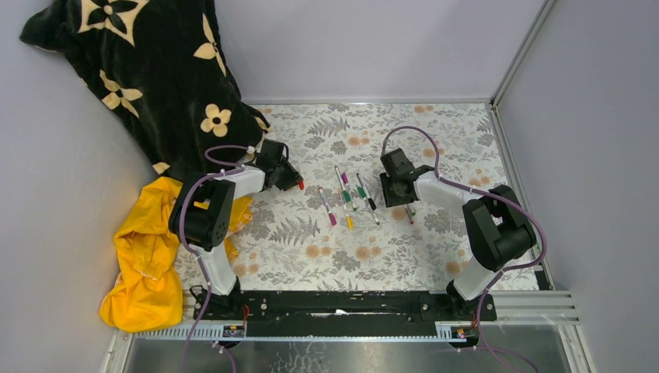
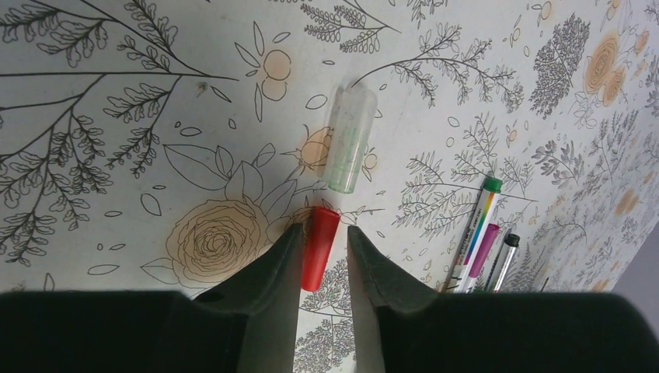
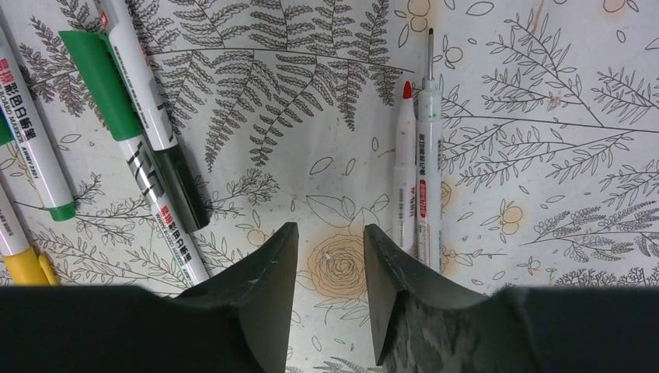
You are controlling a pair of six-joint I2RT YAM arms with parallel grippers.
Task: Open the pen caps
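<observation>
Loosely, left gripper (image 2: 324, 228) straddles the red cap (image 2: 320, 249) — right gripper (image 3: 330, 227) parted, empty, beside pens (image 3: 404, 171)

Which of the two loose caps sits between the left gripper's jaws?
The red cap, between the left gripper jaws and against one of them; the clear cap lies apart, beyond the tips.

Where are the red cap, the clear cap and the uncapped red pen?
Red cap (image 2: 319, 247), left wrist view, mid-body.
Clear cap (image 2: 350, 140), left wrist view, mid-body.
Uncapped red pen (image 3: 404, 183), right wrist view, white barrel.
</observation>
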